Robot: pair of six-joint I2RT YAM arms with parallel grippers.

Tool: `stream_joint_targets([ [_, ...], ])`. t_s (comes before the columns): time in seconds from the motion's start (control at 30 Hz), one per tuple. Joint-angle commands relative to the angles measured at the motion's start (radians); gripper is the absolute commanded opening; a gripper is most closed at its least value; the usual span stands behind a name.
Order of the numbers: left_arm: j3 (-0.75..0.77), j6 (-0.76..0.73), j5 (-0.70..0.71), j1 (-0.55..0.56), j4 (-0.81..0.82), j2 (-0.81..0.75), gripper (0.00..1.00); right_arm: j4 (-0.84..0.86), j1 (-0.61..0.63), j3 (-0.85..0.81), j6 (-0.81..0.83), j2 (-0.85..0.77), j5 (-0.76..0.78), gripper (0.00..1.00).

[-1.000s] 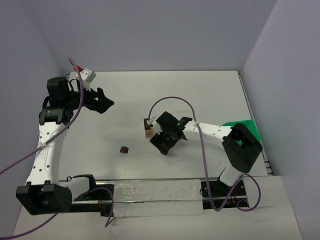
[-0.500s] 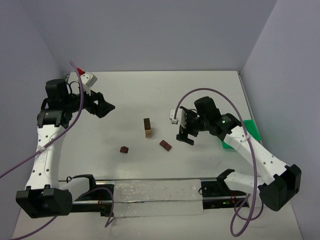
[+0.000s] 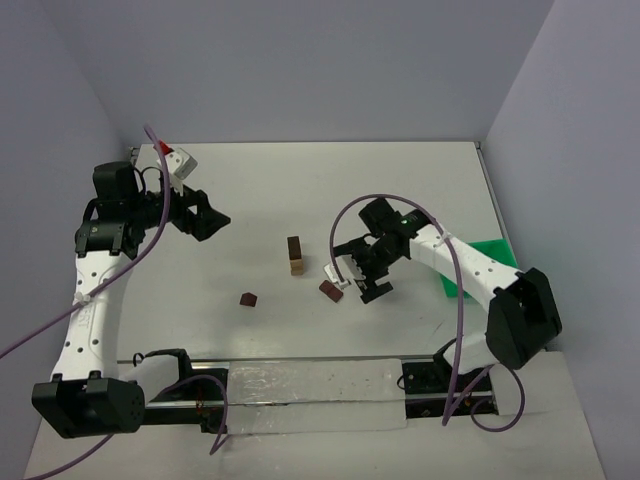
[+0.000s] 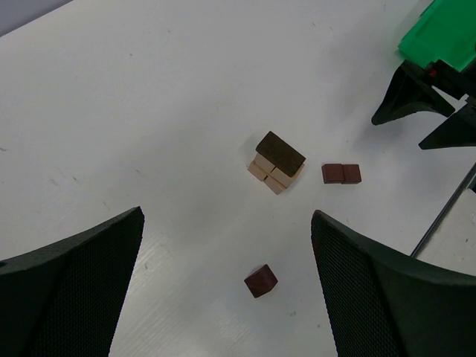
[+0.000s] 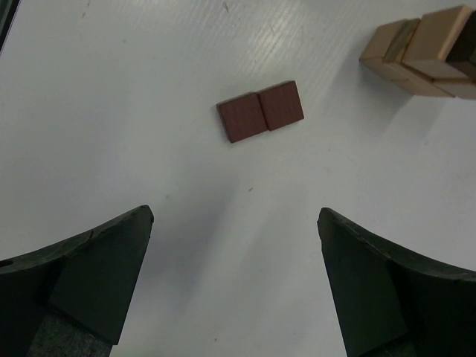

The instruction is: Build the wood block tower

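Near the middle of the white counter (image 3: 300, 190) stands the wood block tower (image 3: 295, 255). It is a narrow upright stack, with light tan cubes at the base and a dark brown brick laid across the top, as the left wrist view shows (image 4: 277, 162).

Just right of the tower and a little nearer the arm bases lies a dark brown pair (image 3: 330, 290) of blocks. They lie flat on the counter, flush side by side, apart from the stack. A lone dark brown cube (image 3: 248, 299) sits on the counter to the tower's left, well apart from it and from the pair.

The right end effector (image 3: 360, 278) hangs close beside the pair with its jaws spread wide and nothing between them. In its wrist view the pair (image 5: 260, 111) lies ahead of the gap, untouched, and the tower's tan base shows at the upper right.

The left end effector (image 3: 212, 218) is raised far to the left, well apart from every block. It is likewise spread open and empty, and is aimed toward the stack.

A green bin (image 3: 490, 262) sits at the counter's right edge, partly hidden behind the right arm
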State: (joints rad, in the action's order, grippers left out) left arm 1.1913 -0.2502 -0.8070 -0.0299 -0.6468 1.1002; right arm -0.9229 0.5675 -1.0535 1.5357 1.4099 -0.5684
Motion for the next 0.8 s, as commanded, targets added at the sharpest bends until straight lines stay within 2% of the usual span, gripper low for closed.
stream_joint_targets([
  [0.0, -0.015, -0.038, -0.013, -0.007, 0.000, -0.004, 0.99, 0.041, 0.057, -0.062, 0.041, 0.071, -0.008, 1.00],
  [0.4, -0.016, -0.050, -0.052, -0.007, -0.010, 0.033, 0.99, 0.048, 0.125, -0.137, 0.090, 0.238, 0.020, 1.00],
  [0.77, -0.025, -0.079, -0.070, -0.007, -0.028, 0.041, 0.99, 0.068, 0.164, -0.195, 0.066, 0.346, 0.086, 1.00],
])
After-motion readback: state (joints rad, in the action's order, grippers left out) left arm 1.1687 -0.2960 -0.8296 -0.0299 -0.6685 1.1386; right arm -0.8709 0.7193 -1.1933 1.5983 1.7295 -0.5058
